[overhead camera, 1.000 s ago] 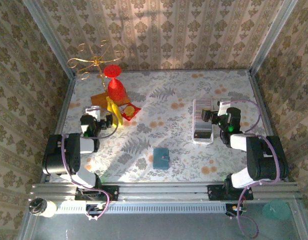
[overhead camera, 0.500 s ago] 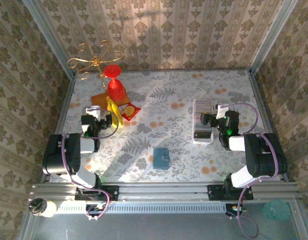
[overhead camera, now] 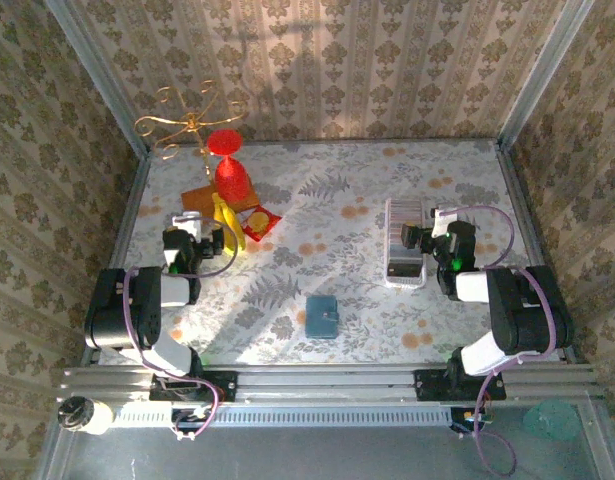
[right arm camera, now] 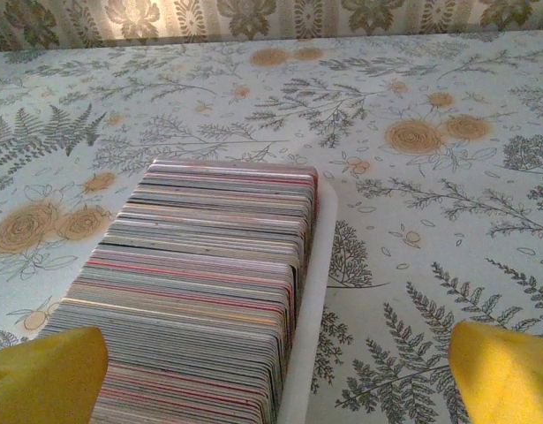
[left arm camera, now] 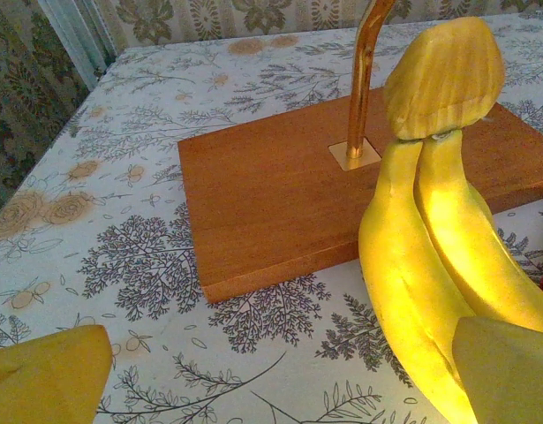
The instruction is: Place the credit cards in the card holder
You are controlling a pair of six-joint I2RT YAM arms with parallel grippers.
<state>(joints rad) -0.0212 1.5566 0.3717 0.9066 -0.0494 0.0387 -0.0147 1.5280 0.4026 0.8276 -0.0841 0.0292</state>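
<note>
Nearest the arm bases, a metal frame rail runs along the table edge, and just beyond it the card holder, a small dark-teal square, lies flat and alone on the flowered tablecloth. Beyond the card holder and to its right, the right gripper hangs at a white tray packed with credit cards. From above the cards read as one pale block. The right wrist camera resolves them into many thin coloured edges stood on end, with the yellow fingertips spread wide at either side of the stack's near end and pinching nothing. Whether a pad touches the cards cannot be told. Beyond the card holder and to its left, the left gripper faces a bunch of bananas, its fingers likewise spread wide and empty. Its wrist camera adds the brown wooden base behind the fruit and a brass post rising from that base. A red and yellow packet lies just right of the bananas, and a red goblet and a gold wire stand lie farther off. Patterned wallpaper closes in the far side and both flanks, and sunlight streaks the cloth.
</note>
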